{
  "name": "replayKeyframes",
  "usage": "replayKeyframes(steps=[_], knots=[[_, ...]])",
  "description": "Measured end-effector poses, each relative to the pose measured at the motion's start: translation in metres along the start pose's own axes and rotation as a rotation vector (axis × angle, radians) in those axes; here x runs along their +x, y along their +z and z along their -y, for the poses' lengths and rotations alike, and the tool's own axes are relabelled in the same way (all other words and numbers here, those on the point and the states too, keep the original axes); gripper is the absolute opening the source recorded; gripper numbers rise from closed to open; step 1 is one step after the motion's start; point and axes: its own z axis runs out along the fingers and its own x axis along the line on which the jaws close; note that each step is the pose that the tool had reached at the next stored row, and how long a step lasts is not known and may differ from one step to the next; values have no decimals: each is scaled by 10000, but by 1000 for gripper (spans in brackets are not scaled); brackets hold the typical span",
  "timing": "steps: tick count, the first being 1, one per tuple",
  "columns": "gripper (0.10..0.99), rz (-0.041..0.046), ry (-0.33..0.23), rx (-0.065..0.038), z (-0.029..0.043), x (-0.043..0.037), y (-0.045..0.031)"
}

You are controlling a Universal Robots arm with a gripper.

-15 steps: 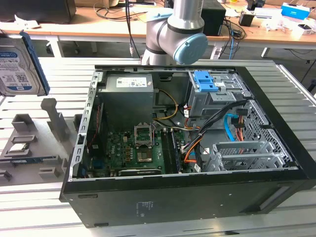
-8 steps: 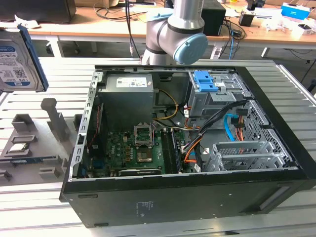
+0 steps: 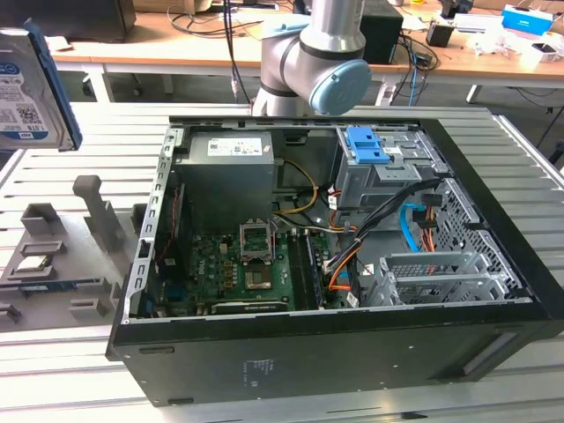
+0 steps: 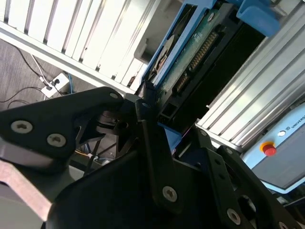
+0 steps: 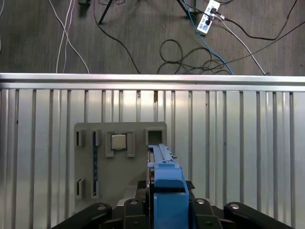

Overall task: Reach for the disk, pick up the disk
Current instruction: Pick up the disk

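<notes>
At the exterior view's far left, well left of the computer case [image 3: 352, 352], the disk [image 3: 25, 88] hangs in the air on edge. Its white-and-blue label faces the camera and a blue bracket [image 3: 66, 106] runs along its side. It is clear of the ribbed metal tabletop [image 3: 79, 132] and above the grey holder [image 3: 97, 229], which lies just left of the case. A small square chip [image 3: 31, 263] sits in one of the holder's pockets.

In the first wrist view the gripper [image 5: 167, 191] has the disk [image 5: 162, 157] edge-on over the holder [image 5: 90, 162], beside the chip [image 5: 118, 141]. In the second wrist view the black fingers [image 4: 151, 143] are clamped on the disk [image 4: 190, 62], whose green circuit-board side shows.

The case lies open on its side. Inside it, going right, are the green motherboard [image 3: 238, 264], loose orange and black cables, then a metal drive cage with a blue latch [image 3: 366, 145]. Behind the case stands the arm [image 3: 322, 62], its grey joint capped in pale blue.
</notes>
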Motion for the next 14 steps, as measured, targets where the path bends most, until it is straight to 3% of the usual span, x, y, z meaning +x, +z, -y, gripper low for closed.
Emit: replayKeyframes(steps=[5,8,14], knots=[[369,0,0,-20,8,-1,-124],[369,1,0,-34,12,-2,-249],[369,1,0,-51,15,-3,-393]])
